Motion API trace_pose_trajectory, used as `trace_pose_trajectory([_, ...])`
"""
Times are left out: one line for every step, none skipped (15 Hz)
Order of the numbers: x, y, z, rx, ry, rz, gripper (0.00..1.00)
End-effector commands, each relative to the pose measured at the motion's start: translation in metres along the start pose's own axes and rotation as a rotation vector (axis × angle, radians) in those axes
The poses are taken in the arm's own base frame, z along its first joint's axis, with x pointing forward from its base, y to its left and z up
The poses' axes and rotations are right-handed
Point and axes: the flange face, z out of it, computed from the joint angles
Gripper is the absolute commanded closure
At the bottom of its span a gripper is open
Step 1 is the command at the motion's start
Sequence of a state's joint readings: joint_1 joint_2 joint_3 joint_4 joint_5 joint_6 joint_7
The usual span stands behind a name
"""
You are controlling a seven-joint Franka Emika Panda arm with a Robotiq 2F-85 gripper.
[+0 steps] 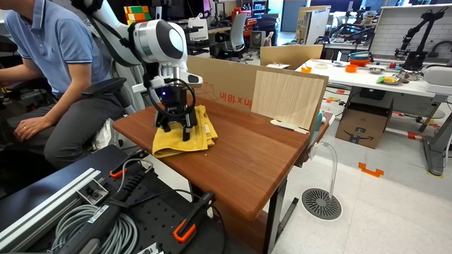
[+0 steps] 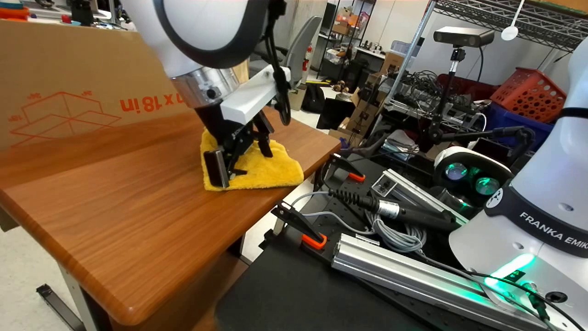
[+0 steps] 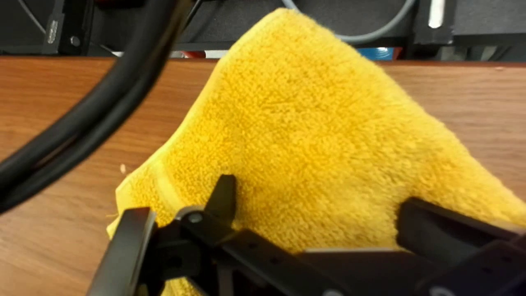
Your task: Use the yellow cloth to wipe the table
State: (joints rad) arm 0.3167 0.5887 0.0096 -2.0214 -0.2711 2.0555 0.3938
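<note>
Wrist view, left: we see the brown table (image 3: 53, 238) | next, one black finger (image 3: 225, 197) | middle: yellow cloth (image 3: 304, 131) on the table, one corner poking over the edge | our claw (image 3: 316, 197) is wide apart over it, and we cannot tell if it touches | right: the other finger (image 3: 427, 230)

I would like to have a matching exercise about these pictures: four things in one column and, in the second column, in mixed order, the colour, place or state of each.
Column one:
1. cloth
2. cardboard sheet
3. gripper
4. cable bundle

Column two:
A. jaws apart
B. grey, in loops
C. yellow, lying on the table
D. standing upright, with orange-red lettering

Right pairs: 1-C, 2-D, 3-A, 4-B
</note>
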Motion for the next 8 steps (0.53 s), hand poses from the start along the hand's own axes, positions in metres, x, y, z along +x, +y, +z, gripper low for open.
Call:
trace_pose_trajectory([0.013,-0.081,0.019,-0.134,0.004,-0.147,0.0])
trace_pose_trajectory([0.011,-0.097,0.015,-0.17,0.022,-0.187,0.0])
trace_pose_trajectory([0.009,-0.113,0.01,-0.207,0.036,-0.228,0.0])
trace_pose_trajectory([0.007,-0.128,0.007,-0.245,0.05,-0.27,0.0])
trace_pose_trajectory([0.008,-0.142,0.005,-0.287,0.068,-0.306,0.0])
trace_pose_trajectory([0.009,-0.15,0.002,-0.322,0.08,-0.329,0.0])
trace_pose_trajectory([0.011,-0.154,-0.004,-0.35,0.097,-0.339,0.0])
trace_pose_trajectory([0.013,-0.157,-0.011,-0.367,0.11,-0.346,0.0])
